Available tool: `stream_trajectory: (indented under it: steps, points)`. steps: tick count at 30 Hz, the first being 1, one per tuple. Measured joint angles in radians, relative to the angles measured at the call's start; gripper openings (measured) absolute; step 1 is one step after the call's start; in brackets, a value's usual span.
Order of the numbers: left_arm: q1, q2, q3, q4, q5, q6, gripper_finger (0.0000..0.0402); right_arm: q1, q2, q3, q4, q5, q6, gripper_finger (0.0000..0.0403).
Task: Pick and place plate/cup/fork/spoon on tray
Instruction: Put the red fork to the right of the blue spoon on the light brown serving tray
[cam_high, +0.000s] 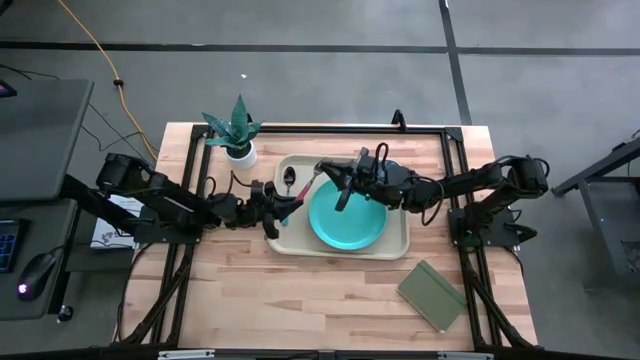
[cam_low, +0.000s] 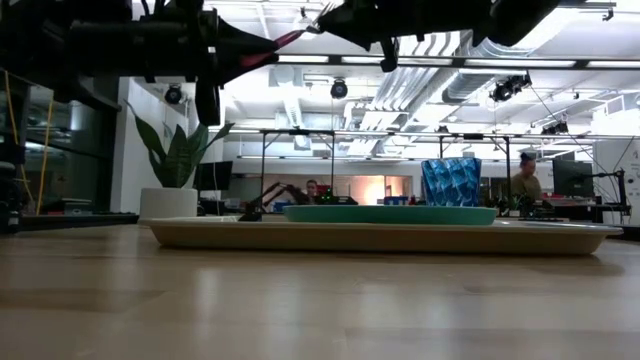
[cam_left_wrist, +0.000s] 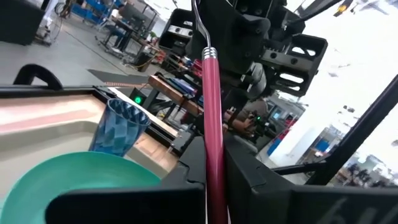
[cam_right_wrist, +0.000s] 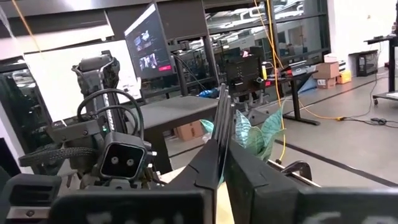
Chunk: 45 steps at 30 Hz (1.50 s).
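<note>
The fork (cam_high: 303, 190), with a red-pink handle, hangs in the air over the left end of the beige tray (cam_high: 400, 248), between my two grippers. My left gripper (cam_high: 287, 207) is shut on its handle, and my right gripper (cam_high: 322, 170) is shut on its metal end. The teal plate (cam_high: 345, 222) lies flat on the tray. The blue cup (cam_low: 450, 182) stands upright on the tray at the plate's far side, partly under my right arm. The spoon (cam_high: 289, 178) lies on the tray's left end, its handle hidden under my left gripper. My left gripper pinches the fork's pink handle (cam_left_wrist: 214, 155) between its two fingers, toward the handle's free end. The fingers come level from the table's left. The fork runs on from them toward the far right, lifted clear above the tray. My right gripper pinches the fork's thin metal end (cam_right_wrist: 221, 134) between its two fingers, with the metal seen edge-on. The fingers come roughly level from the table's right. The fork is clear of the tray and the plate.
A white pot with a green plant (cam_high: 240, 138) stands just off the tray's far left corner. An olive-green notebook (cam_high: 432, 295) lies on the table near the right front. Bare wood lies along the near edge. People show in the room beyond (cam_low: 525, 178).
</note>
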<state>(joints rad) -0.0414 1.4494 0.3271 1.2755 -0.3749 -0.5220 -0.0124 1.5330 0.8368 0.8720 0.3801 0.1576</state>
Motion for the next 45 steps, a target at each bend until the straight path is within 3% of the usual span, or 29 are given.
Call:
stream_trajectory:
  steps: [5,11,16,19,22,27,33,45]
  points:
    - [0.014,-0.019,-0.003,-0.006,0.025,0.082,0.0042,0.002,-0.044,0.0,-0.06,-0.008,-0.024,0.0004]
    - [0.039,-0.072,-0.01,-0.081,0.067,0.089,0.011,0.008,-0.17,0.002,-0.275,0.054,-0.043,0.0002]
    - [0.049,-0.112,-0.01,-0.116,0.163,0.103,0.0157,0.016,-0.299,0.002,-0.493,0.106,-0.063,0.0]
    - [0.052,-0.144,-0.01,-0.113,0.173,0.132,0.0177,0.019,-0.351,0.002,-0.682,0.084,-0.02,0.0]
    - [0.052,-0.161,-0.009,-0.137,0.174,0.141,0.019,0.031,-0.35,0.002,-0.79,-0.006,0.03,0.0]
    - [0.052,-0.139,0.034,-0.245,0.209,0.117,0.0201,0.074,-0.23,0.0,-0.74,-0.104,0.046,0.0]
    - [0.047,-0.113,0.11,-0.391,0.311,0.172,0.0202,0.101,-0.099,-0.001,-0.543,-0.199,0.022,0.0]
    - [0.028,-0.097,0.119,-0.394,0.196,0.244,0.0202,0.151,-0.035,0.001,-0.433,-0.227,0.047,0.0]
